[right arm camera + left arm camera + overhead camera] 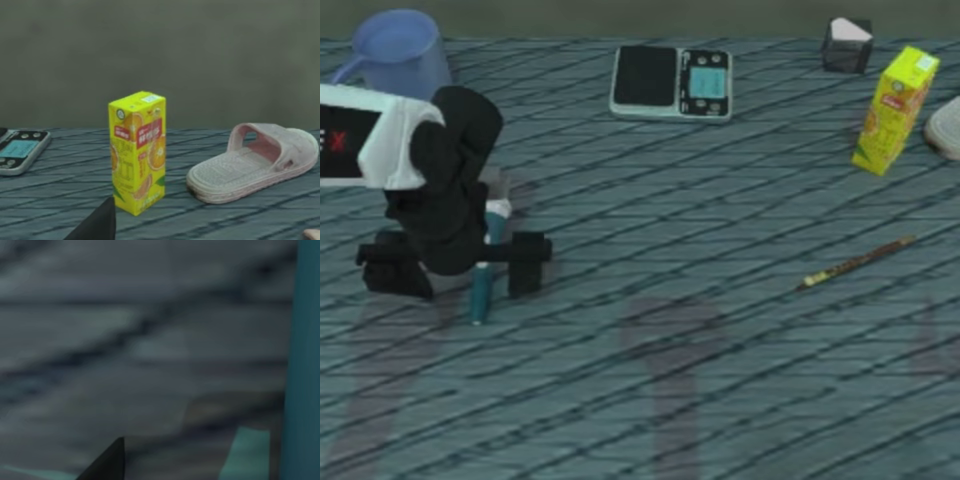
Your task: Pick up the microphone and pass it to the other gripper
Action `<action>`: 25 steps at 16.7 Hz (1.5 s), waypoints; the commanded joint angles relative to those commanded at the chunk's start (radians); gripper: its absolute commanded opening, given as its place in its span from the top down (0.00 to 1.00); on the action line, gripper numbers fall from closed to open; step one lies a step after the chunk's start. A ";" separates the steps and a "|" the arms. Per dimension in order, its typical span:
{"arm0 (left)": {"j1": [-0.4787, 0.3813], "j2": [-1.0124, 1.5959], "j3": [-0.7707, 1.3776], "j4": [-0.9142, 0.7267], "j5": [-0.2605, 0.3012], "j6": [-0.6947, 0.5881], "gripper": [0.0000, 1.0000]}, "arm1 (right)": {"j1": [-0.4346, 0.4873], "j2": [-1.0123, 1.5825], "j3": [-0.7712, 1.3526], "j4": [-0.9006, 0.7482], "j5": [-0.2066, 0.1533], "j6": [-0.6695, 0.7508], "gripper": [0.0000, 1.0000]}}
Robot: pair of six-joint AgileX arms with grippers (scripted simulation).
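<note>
left arm: bent down over desk's (720, 300) left side
left gripper (455, 262): fingers spread, straddling microphone (483, 290)
right gripper: out of top view

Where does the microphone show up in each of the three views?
Top view: the microphone lies at the table's left, under the left gripper, its teal handle poking out toward the near edge.
Left wrist view: the teal handle fills one edge, close up.
Right wrist view: not in it.
Shared landmark: the dark tiled tabletop.
</note>
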 joint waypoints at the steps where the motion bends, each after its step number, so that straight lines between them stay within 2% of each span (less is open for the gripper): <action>1: 0.000 0.000 0.000 0.000 0.000 0.000 0.68 | 0.000 0.000 0.000 0.000 0.000 0.000 0.00; 5: 0.000 0.000 0.000 0.000 0.000 0.000 0.98 | 0.000 0.000 0.000 0.000 0.000 0.000 0.00; 6: 0.000 0.000 0.000 0.000 0.000 0.000 1.00 | 0.000 0.000 0.000 0.000 0.000 0.000 0.00; 13: 0.000 0.000 0.000 0.000 0.000 0.000 1.00 | 0.000 0.000 0.000 0.000 0.000 0.000 0.00; 14: -0.001 -0.064 0.025 -0.030 -0.017 0.012 1.00 | 0.000 0.000 0.000 0.000 0.000 0.000 0.00; 17: -0.002 -0.069 0.018 0.004 -0.001 0.020 1.00 | 0.000 0.000 0.000 0.000 0.000 0.000 0.00; 21: 0.003 -0.107 -0.022 0.185 0.081 0.058 1.00 | 0.000 0.000 0.000 0.000 0.000 0.000 0.00; 25: 0.015 -0.171 -0.100 0.496 0.208 0.116 1.00 | 0.000 0.000 0.000 0.000 0.000 0.000 0.00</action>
